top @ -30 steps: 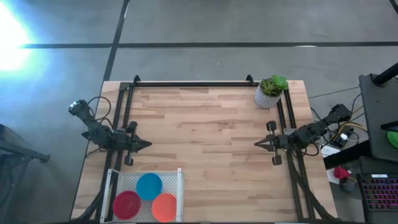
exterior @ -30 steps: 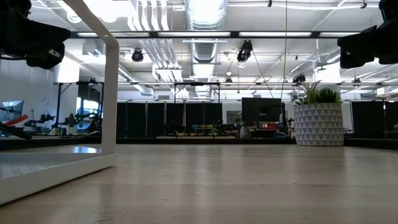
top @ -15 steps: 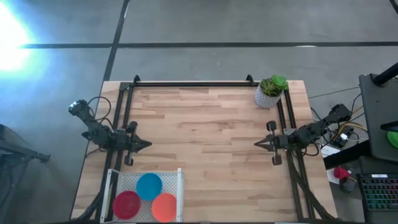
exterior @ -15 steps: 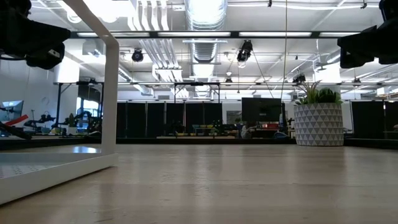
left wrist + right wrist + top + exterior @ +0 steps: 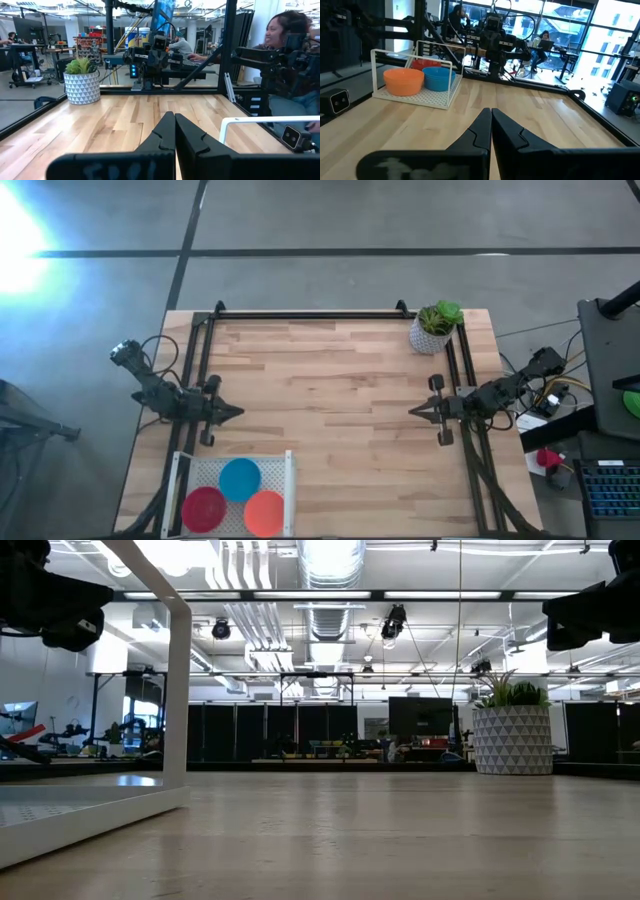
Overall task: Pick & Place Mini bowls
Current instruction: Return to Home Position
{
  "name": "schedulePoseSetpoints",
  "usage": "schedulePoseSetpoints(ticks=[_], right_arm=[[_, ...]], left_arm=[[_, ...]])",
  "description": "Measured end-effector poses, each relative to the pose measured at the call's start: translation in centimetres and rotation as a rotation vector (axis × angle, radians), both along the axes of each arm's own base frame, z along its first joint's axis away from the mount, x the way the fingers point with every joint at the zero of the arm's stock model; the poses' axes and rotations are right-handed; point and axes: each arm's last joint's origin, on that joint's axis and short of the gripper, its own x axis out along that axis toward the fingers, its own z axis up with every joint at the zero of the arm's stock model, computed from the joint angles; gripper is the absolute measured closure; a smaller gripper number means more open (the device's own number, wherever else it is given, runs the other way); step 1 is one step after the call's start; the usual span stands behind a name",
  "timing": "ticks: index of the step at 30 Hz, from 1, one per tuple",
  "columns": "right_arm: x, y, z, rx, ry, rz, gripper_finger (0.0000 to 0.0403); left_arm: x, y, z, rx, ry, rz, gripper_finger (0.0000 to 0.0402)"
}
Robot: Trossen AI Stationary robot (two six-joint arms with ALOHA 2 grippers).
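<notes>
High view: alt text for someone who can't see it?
Red, blue and orange mini bowls sit in a white rack near the left gripper. It and the right gripper point inward, shut, from opposite table edges; a potted plant stands beyond the right one.

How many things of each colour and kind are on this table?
red bowl: 1
blue bowl: 1
orange bowl: 1
white shelf holding them: 1
white pot with green plant: 1
Total: 5
Any bowls nested underneath cannot be seen. The left gripper and right gripper, both shut, wait at the sides of the table.
</notes>
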Motion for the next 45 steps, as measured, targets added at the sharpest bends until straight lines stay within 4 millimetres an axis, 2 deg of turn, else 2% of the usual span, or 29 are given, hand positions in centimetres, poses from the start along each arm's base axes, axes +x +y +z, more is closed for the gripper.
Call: schedulePoseSetpoints(ticks=[45], right_arm=[[0.00, 0.00, 0.01, 0.015, 0.001, 0.000, 0.0394]], left_arm=[[0.01, -0.01, -0.09, 0.004, 0.004, 0.000, 0.0402]])
